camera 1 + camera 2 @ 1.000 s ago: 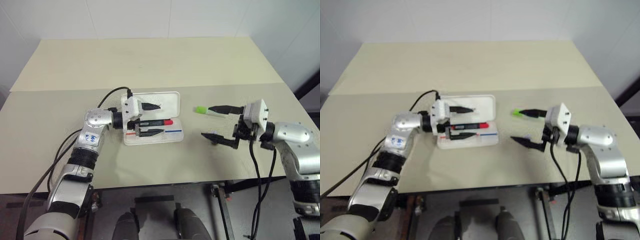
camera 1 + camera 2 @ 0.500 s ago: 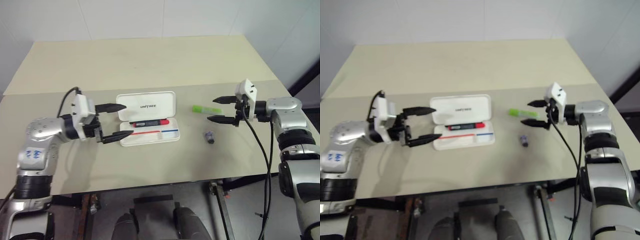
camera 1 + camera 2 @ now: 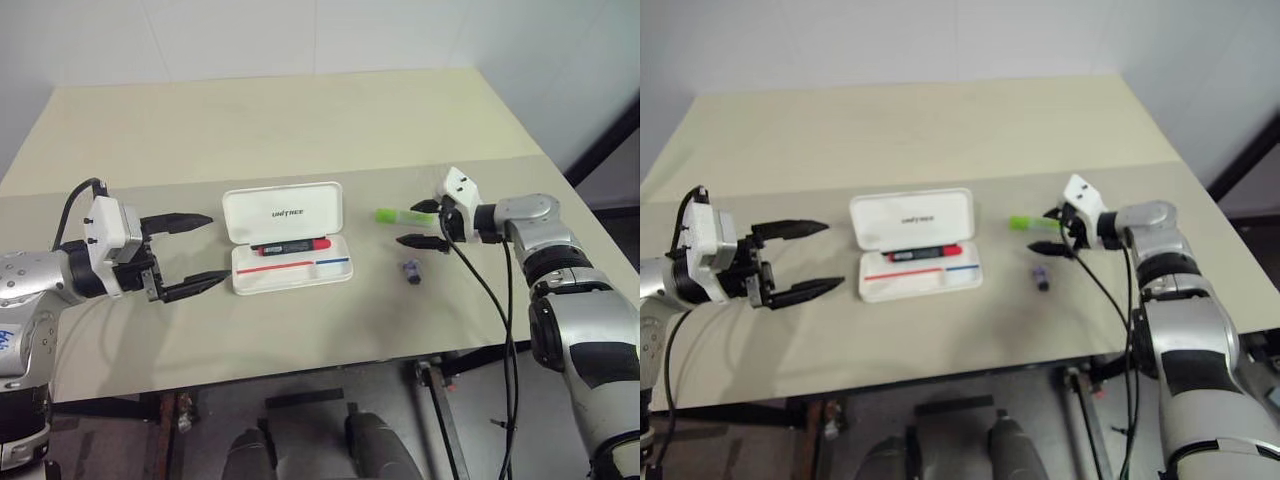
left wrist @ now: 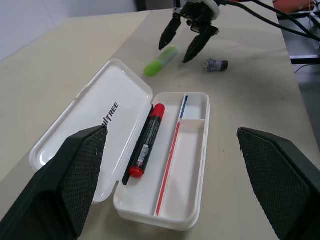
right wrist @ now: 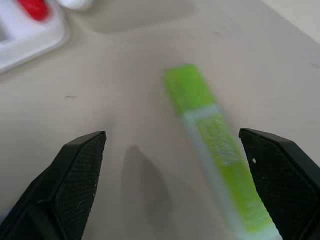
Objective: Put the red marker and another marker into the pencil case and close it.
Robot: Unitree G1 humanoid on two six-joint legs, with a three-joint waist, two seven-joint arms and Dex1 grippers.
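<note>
The case (image 3: 289,237) lies open on the beige worktop (image 3: 300,130), lid laid flat behind the tray. The red marker (image 4: 146,142) rests inside the tray along the hinge side, red cap toward the right arm's side. The green highlighter (image 3: 394,214) lies on the worktop to the right of the case, apart from it. A small dark stubby object (image 3: 411,270) sits on the worktop nearer the front edge, just beside the highlighter.

The left end effector (image 3: 187,254) hangs released to the left of the case, clear of it, grasping nothing. The right end effector (image 3: 424,223) is also released, its fingers straddling the highlighter's far end without closing on it.
</note>
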